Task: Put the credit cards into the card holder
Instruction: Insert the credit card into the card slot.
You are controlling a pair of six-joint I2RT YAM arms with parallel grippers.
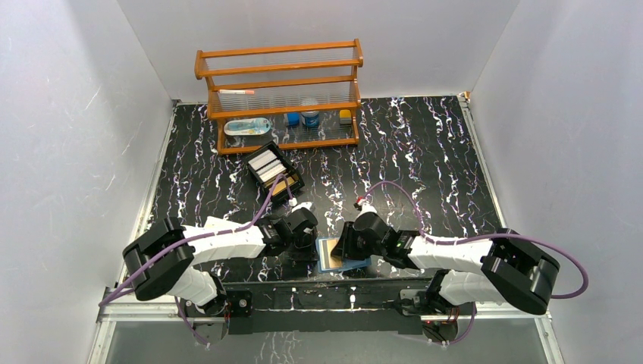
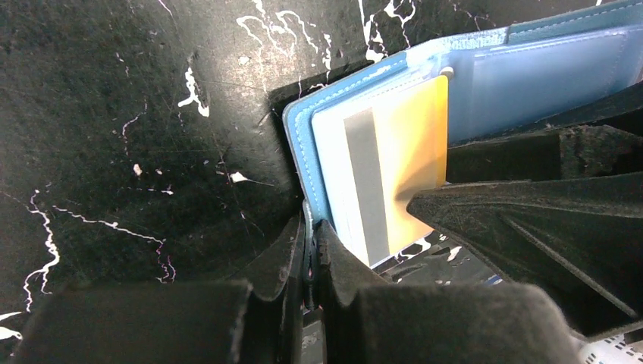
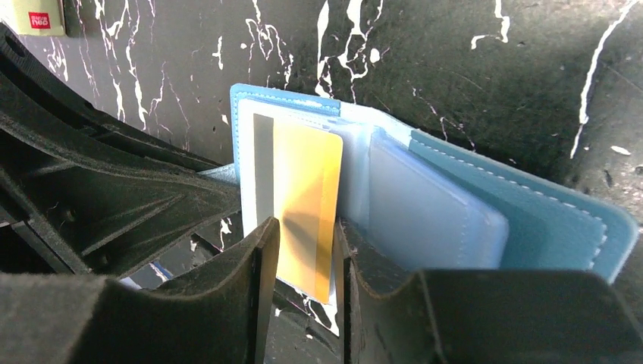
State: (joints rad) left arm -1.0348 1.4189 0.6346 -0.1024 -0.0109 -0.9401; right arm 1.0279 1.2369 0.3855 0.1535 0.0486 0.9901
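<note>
near: our right gripper point(image 3: 303, 250) half open around a yellow card point(image 3: 307, 197), our left gripper point(image 2: 311, 258) pinched shut on the blue card holder point(image 2: 303, 152) edge | progress: one card going in, more cards wait in black box point(image 1: 274, 171) at 11 o'clock | place: black marble table point(image 1: 425, 152), white walls

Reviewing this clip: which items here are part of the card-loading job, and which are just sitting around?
In the job: blue card holder, open; yellow credit card between the right gripper fingers; left gripper clamped on the holder's edge; card stacks in the black box.

Lying about: wooden rack with small items; cream packet.
</note>
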